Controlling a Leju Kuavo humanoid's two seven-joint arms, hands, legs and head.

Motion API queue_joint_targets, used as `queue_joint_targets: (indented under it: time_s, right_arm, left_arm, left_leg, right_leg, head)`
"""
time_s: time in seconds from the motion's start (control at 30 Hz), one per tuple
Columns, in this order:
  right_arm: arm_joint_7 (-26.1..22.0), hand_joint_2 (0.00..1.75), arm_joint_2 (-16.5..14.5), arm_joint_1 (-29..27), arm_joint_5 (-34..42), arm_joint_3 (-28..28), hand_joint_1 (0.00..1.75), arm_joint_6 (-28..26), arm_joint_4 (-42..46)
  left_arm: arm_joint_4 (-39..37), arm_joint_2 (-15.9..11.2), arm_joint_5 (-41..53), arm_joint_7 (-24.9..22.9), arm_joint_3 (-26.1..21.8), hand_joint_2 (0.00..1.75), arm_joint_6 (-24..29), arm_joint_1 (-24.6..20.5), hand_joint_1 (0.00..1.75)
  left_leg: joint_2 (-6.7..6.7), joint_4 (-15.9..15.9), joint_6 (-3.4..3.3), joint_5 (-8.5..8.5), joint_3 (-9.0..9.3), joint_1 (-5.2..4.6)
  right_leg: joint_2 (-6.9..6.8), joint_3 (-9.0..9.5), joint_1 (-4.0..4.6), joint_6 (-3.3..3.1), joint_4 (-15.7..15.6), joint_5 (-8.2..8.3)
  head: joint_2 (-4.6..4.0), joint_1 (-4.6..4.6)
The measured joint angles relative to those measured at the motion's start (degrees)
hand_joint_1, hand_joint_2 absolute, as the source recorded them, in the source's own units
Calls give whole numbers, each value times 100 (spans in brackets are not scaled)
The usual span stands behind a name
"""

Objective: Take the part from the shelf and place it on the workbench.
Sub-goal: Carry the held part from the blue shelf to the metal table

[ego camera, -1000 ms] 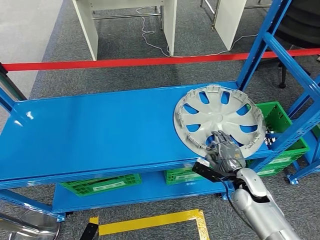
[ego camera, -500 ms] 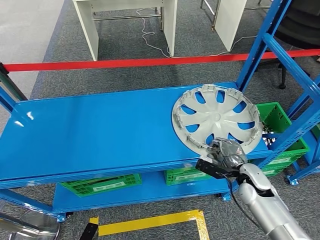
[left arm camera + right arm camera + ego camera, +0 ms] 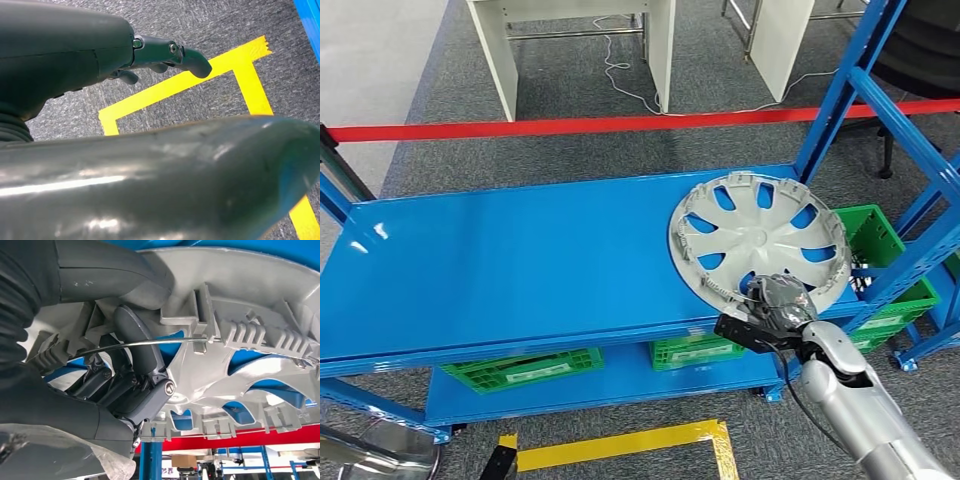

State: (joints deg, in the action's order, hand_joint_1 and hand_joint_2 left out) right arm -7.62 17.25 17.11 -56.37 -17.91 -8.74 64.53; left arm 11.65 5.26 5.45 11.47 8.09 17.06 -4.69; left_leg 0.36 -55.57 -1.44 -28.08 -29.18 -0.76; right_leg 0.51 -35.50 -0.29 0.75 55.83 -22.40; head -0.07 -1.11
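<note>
1. The part, a silver-grey wheel cover (image 3: pixel 758 240), lies with its ribbed inner side up at the right end of the blue shelf deck (image 3: pixel 509 270), its near rim reaching the deck's front edge.
2. The right hand (image 3: pixel 776 300) sits at that near rim, coming in from the front of the shelf on its silver arm.
3. In the right wrist view the dark fingers (image 3: pixel 128 385) curl through a spoke opening of the wheel cover (image 3: pixel 241 325) and the thick grey thumb presses on the rim beside a clip and the thin wire ring, so the hand grips the cover's edge.
4. The cover's far rim rests on the deck near the blue upright post (image 3: pixel 841 95) of the rack.
5. The left hand (image 3: pixel 166 52) hangs over grey carpet and a yellow tape outline (image 3: pixel 188 82); its fingers are loosely extended and apart, holding nothing.
6. Green crates (image 3: pixel 524 368) stand on the lower shelf level, and another green crate (image 3: pixel 882 240) sits to the right of the cover.
7. A red barrier belt (image 3: pixel 546 127) runs above the carpet behind the shelf.
</note>
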Motion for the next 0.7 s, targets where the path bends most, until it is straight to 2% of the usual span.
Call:
queue_joint_targets:
  time_s: [0.2, 0.37, 0.7]
  right_arm:
    - [-67, 175, 49, 44, 17, -36, 175, -1, -42]
    - [-90, 175, 118, 34, -195, -127, 175, -352, -44]
    - [68, 175, 497, 96, -1196, -360, 175, -854, 208]
  left_arm:
    - [0, 11, 27, 0, -10, 0, 6, -1, 0]
    - [0, 25, 63, 0, -30, 0, 30, -1, 0]
    - [0, 119, 58, 2, -129, 0, 130, 1, 0]
  left_leg:
    - [0, -1, 0, 0, 1, 0]
    - [-1, -1, 0, 0, -1, 0]
    - [-11, -2, -1, 1, -25, -2]
  right_leg:
    - [0, 3, 0, 0, -1, 0]
    - [-1, 2, -1, 0, 0, 0]
    - [-18, -15, -5, 1, 2, 1]
  head:
    - [0, 0]
    - [0, 1]
    - [0, 0]
